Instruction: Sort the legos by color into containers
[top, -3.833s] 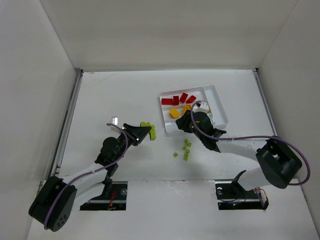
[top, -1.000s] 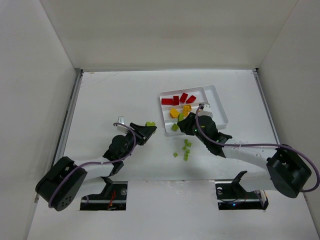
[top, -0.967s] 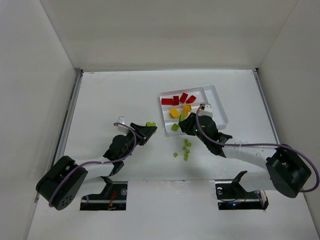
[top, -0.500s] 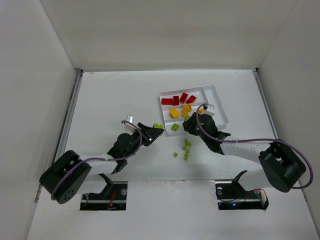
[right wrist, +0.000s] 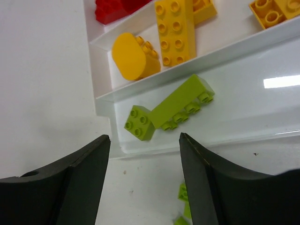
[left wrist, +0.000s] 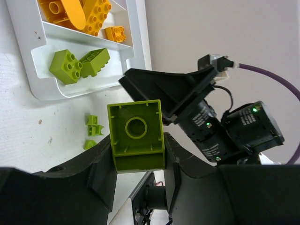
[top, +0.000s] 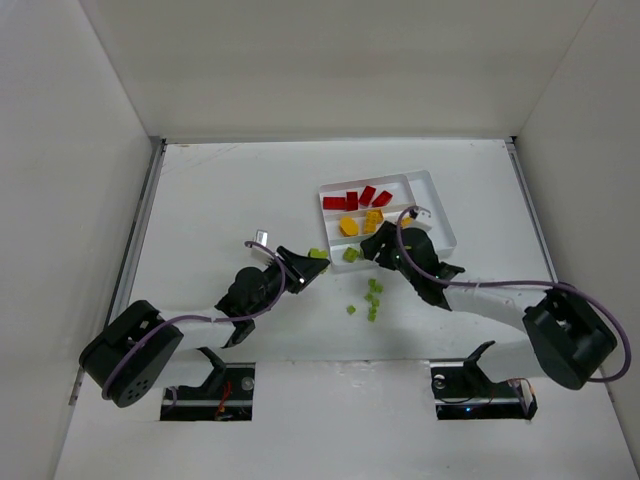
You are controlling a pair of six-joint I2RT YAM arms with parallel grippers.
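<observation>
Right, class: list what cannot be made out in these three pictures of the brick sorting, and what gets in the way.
Top view: the right gripper mostly covers the long green brick in the tray.
Right wrist view: the top edge cuts off the red bricks.
Left wrist view: the left gripper hides the sides of the held green brick.
Top view: the loose green cubes are too small to count.

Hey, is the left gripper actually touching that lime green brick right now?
Touching. The left wrist view shows the lime green brick clamped between the two fingers of the left gripper, one pressed against each side.
</observation>
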